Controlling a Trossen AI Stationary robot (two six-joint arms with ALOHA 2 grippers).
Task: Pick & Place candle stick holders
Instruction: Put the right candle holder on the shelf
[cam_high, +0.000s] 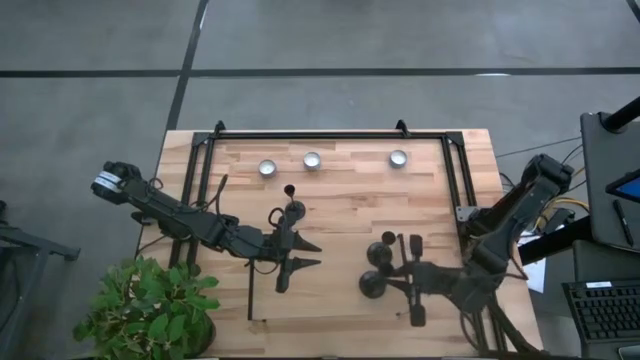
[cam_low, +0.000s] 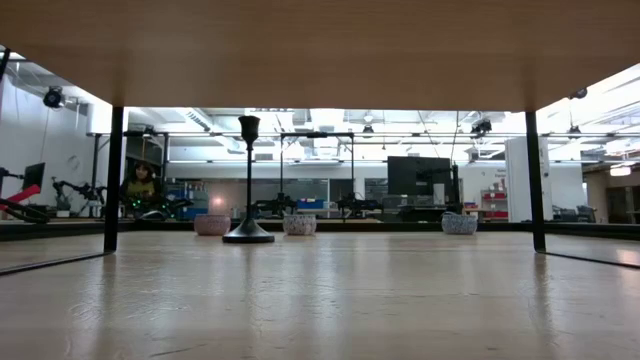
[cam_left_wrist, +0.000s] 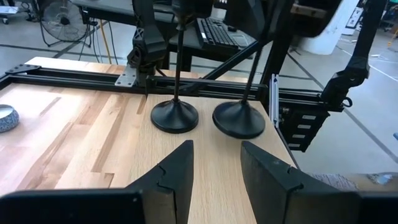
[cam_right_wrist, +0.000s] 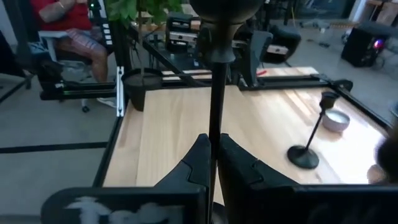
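Three black candle stick holders are in view. One (cam_high: 292, 212) stands upright on its disc base left of centre, just beyond my left gripper; it also shows in the low view (cam_low: 248, 180) and the right wrist view (cam_right_wrist: 305, 152). The other two (cam_left_wrist: 174, 115) (cam_left_wrist: 238, 119) are side by side at the right, by my right gripper (cam_high: 392, 272). My right gripper (cam_right_wrist: 214, 155) is shut on the thin stem of one of them. My left gripper (cam_high: 315, 254) (cam_left_wrist: 216, 155) is open and empty, pointing toward the table's right edge at that pair. My right gripper pinches a holder's thin stem (cam_right_wrist: 214, 106) between its two fingers, below the cup top (cam_right_wrist: 222, 12). The fingers come in level from the table's right side and lie across the stem. The holder is tilted. The high view shows its base, and it is the one of the two nearer the table's near edge.
Three tea lights (cam_high: 267, 168) (cam_high: 312, 160) (cam_high: 398, 158) sit in a row near the far edge. A black frame (cam_high: 330, 133) runs round the wooden table top. A potted plant (cam_high: 150, 310) stands at the near left corner. A seated person (cam_right_wrist: 62, 25) shows beyond the left edge.
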